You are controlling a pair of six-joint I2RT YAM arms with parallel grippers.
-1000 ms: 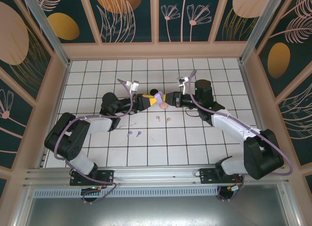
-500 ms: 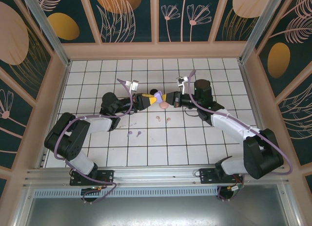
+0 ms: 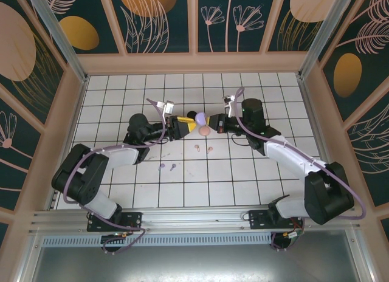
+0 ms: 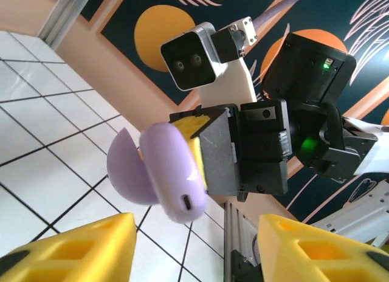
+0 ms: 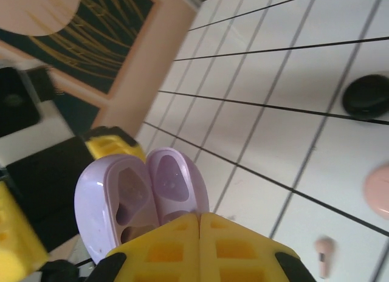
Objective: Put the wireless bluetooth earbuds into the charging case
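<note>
— Where is the lilac charging case (image 5: 143,191)?

— Up off the tabletop (image 3: 121,185), in the middle of the far half, between the two claws. The right claw (image 5: 199,224) has it: its yellow fingers are pressed together on the edge of the case. The lid stands open, so both hollow halves face the right wrist camera.

— And the left claw (image 4: 196,233)?

— Open. Its two yellow fingers stand well apart with nothing between them, tips pointed at the case from just beside it. From its wrist camera the case hangs in front of it, with the rounded outside of the shell and a small slot showing.

— Where are the wireless bluetooth earbuds?

— Lying on the white tiles, nearer the arm bases than the claws. The pale pink pair (image 3: 197,148) sits just below the held case, the two buds side by side but apart. The lilac pair (image 3: 161,168) lies further towards the near edge and to the left, also side by side. None of them is inside the lilac case; both of its sockets look empty.

— Anything else near the claws?

— A pink case (image 3: 205,130) rests on the tiles just under the right claw, and a black case (image 5: 364,95) lies closed beyond it, towards the back wall
</note>
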